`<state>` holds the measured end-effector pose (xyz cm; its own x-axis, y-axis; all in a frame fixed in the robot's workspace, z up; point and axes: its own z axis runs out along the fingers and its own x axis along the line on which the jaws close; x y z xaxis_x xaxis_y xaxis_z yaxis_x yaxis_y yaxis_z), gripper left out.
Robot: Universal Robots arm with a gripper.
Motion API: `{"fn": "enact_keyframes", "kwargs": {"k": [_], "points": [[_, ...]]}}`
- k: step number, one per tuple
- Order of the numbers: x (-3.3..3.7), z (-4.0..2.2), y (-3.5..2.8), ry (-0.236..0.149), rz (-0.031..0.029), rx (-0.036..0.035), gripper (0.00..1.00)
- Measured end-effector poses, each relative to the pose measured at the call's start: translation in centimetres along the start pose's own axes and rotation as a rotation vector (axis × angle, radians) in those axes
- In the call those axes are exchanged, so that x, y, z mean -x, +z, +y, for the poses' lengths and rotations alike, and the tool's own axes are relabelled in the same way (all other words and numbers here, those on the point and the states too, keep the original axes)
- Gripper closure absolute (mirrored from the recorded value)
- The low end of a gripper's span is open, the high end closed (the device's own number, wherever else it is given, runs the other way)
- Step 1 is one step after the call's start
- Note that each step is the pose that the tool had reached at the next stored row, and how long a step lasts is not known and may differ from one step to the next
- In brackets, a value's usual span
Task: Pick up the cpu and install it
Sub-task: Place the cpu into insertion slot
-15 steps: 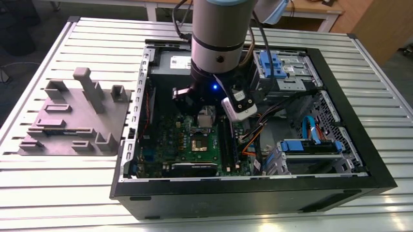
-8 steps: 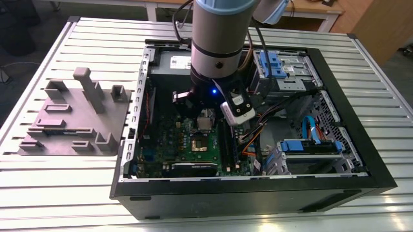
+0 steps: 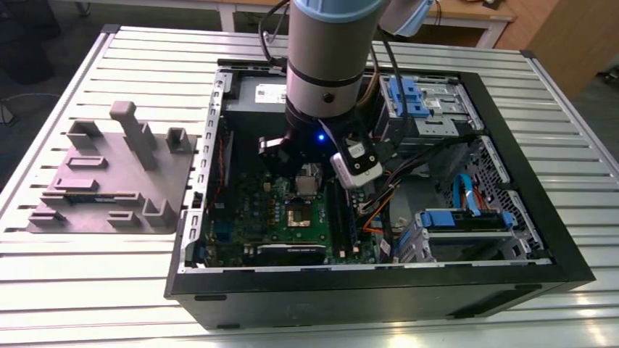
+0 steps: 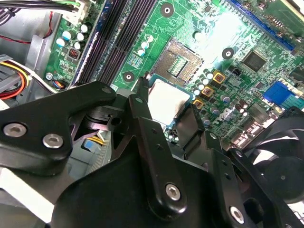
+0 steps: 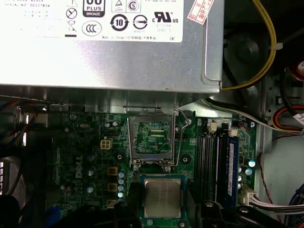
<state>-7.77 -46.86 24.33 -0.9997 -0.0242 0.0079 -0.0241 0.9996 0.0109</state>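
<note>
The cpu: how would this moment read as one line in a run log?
cpu: gripped by end effector | position: over motherboard, beside socket | socket: empty | install: not yet done

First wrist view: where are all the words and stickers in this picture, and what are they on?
white label on the silver-grey box: black words, numbers and round marks, not read off here.
red-and-white sticker on the same box: red letters, cut off by the picture's edge.
motherboard: big white letters on the green; tiny part marks too small to read.
cpu: no print I can make out.
</note>
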Motion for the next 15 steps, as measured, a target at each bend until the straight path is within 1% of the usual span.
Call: {"fn": "enact_keyframes", "kwargs": {"k": [5, 15], "points": [[-0.05, 0.01, 0.1, 0.0, -0.0002, 0.0007, 0.53], [-0.13, -0.02, 1.9, -0.002, 0.0, 0.0005, 0.53]]}}
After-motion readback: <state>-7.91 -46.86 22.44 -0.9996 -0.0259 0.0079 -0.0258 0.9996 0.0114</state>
